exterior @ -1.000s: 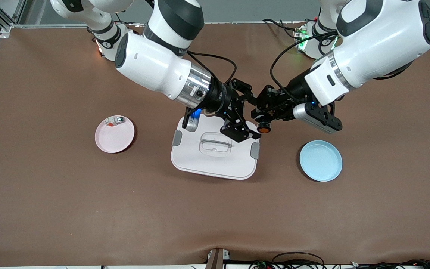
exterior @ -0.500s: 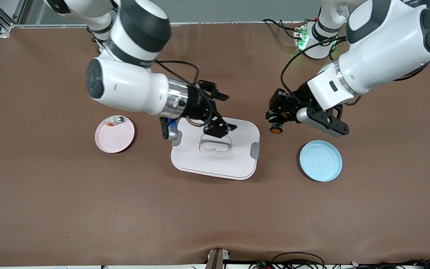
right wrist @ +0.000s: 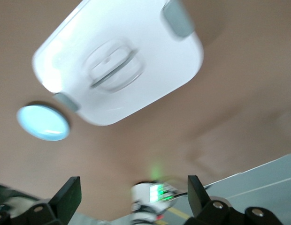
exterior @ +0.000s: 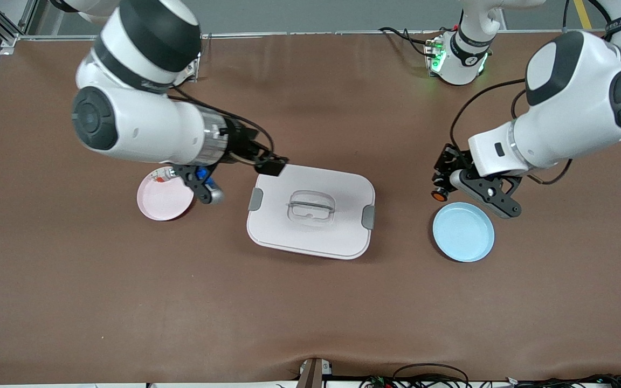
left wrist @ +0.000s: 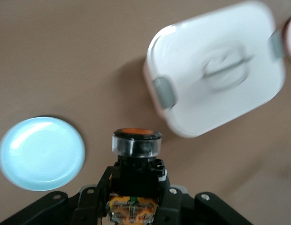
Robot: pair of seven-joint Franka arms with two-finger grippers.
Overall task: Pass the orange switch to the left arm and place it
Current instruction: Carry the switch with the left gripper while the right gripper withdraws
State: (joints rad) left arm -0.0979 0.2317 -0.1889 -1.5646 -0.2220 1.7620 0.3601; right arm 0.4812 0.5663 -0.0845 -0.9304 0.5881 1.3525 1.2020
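Observation:
The orange switch (exterior: 440, 195) is in my left gripper (exterior: 442, 187), which is shut on it high above the table beside the blue plate's (exterior: 463, 232) rim. In the left wrist view the switch (left wrist: 136, 141) sticks out of the gripper (left wrist: 136, 185), orange end forward. The white box (exterior: 310, 211) sits mid-table, apart from both grippers. My right gripper (exterior: 268, 161) is open and empty over the box's corner toward the right arm's end. In the right wrist view its fingers (right wrist: 66, 197) are spread wide around nothing.
A pink plate (exterior: 160, 203) lies toward the right arm's end, holding a whitish-clear part (exterior: 164, 174) with red and green bits. The blue plate (left wrist: 41, 153) and the box (left wrist: 216, 89) show in the left wrist view, and the box (right wrist: 117, 65) in the right wrist view.
My right gripper, open, pulled back from over the box toward its own end. My left gripper carried the switch away from the box to beside the blue plate.

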